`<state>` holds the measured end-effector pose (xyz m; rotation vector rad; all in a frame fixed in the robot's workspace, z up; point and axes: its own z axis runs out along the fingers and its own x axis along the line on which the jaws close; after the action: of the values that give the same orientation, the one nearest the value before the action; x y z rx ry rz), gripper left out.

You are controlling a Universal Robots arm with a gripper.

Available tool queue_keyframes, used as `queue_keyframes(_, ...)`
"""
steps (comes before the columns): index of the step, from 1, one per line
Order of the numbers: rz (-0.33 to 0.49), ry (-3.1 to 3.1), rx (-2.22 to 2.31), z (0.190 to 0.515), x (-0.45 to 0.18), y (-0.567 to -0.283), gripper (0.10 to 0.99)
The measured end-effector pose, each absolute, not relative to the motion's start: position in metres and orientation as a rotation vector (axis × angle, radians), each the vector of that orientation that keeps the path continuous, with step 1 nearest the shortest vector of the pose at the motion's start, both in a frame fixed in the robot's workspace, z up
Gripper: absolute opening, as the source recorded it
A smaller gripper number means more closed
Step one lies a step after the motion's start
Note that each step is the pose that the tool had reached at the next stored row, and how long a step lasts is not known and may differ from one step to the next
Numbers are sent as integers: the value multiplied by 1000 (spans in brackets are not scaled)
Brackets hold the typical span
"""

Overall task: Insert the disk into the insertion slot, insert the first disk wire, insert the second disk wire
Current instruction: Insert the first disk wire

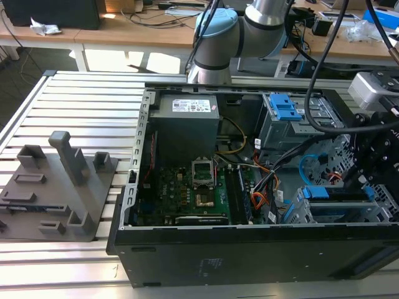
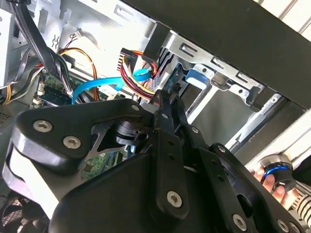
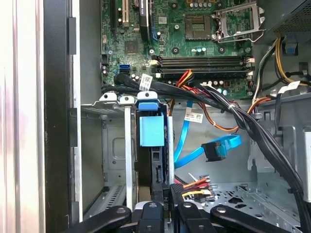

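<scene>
The disk [image 3: 156,167] stands on edge inside the insertion slot [image 3: 112,160], its blue carrier [image 3: 151,130] at the mouth of the perforated metal cage. In the exterior view the cage [image 1: 340,212] is at the case's lower right, under my black gripper [image 1: 369,177]. In both wrist views my gripper [image 3: 167,196] [image 2: 167,104] is at the disk's connector end, shut on a black plug with red, yellow and black leads [image 3: 197,184], the first disk wire. The second disk wire [image 3: 216,148], light blue with a dark plug, hangs loose beside the disk.
A thick black cable bundle [image 3: 252,128] crosses above the cage beside the motherboard [image 3: 204,29]. A taller bay with blue latches [image 1: 285,109] stands behind. Outside the case, a hand [image 2: 274,190] rests by a blue-ringed knob. A grey fixture [image 1: 56,187] lies at the exterior view's left.
</scene>
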<state>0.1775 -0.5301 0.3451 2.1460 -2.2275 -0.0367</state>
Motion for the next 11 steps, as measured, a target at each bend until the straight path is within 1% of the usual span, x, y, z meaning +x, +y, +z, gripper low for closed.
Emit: queue_keyframes(11,-39,-2248,2124,341,178,-533,176)
